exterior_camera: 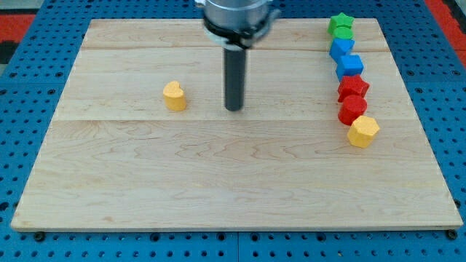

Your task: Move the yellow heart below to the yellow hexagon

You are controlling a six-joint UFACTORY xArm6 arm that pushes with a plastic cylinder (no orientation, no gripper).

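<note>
The yellow heart (175, 95) lies alone on the wooden board at the view's left of centre. The yellow hexagon (363, 132) sits at the view's right, at the bottom end of a column of blocks. My tip (234, 109) rests on the board to the right of the yellow heart, apart from it by a clear gap, and far to the left of the yellow hexagon.
Above the yellow hexagon runs a column: two red blocks (353, 109) (353, 88), two blue blocks (350, 67) (341, 49) and a green star-like block (340, 26) at the top. The wooden board (218, 182) lies on a blue pegboard.
</note>
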